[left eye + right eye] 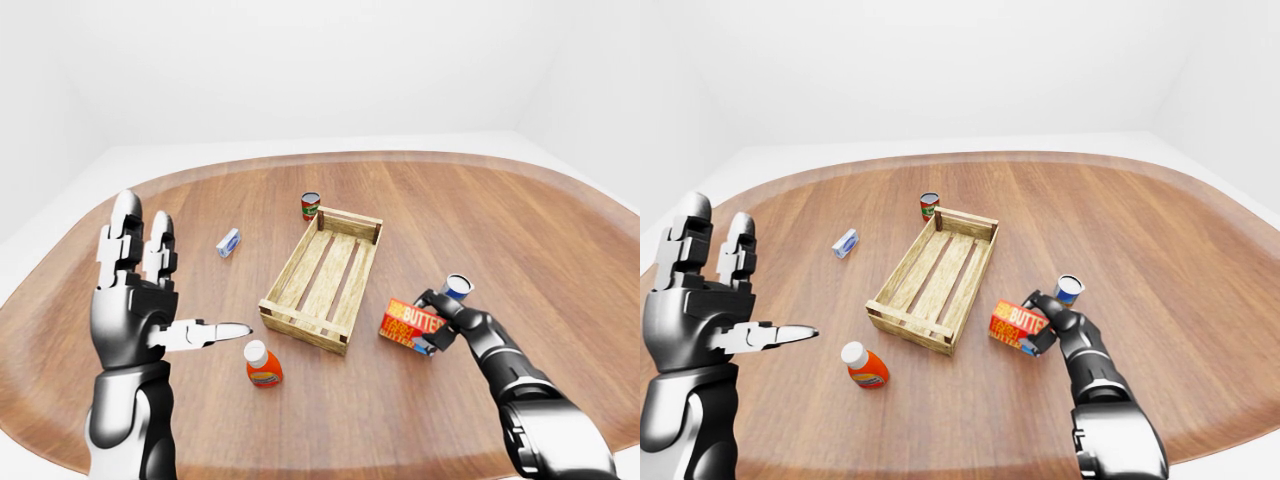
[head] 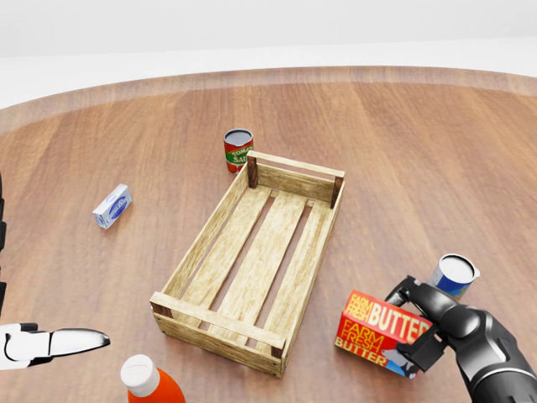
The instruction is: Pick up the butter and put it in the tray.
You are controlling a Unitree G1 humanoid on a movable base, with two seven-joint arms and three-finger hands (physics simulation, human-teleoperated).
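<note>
While the right hand (image 2: 419,323) closes its dark fingers around the right end of the butter (image 2: 379,332), the red box sits low on the wooden tabletop (image 2: 419,151), just right of the tray's (image 2: 256,260) near corner in the head view; whether it is lifted cannot be told. A blue-and-white can (image 2: 453,275) stands just above the hand, close to its fingers. A red tomato can (image 2: 238,149) stands beside the tray's upper left corner, and a small blue-white box (image 2: 112,206) lies well to the tray's left. An orange bottle (image 2: 151,382) with a white cap stands below the tray's lower left corner. The left hand (image 1: 150,300) is raised, fingers spread wide, holding nothing.
</note>
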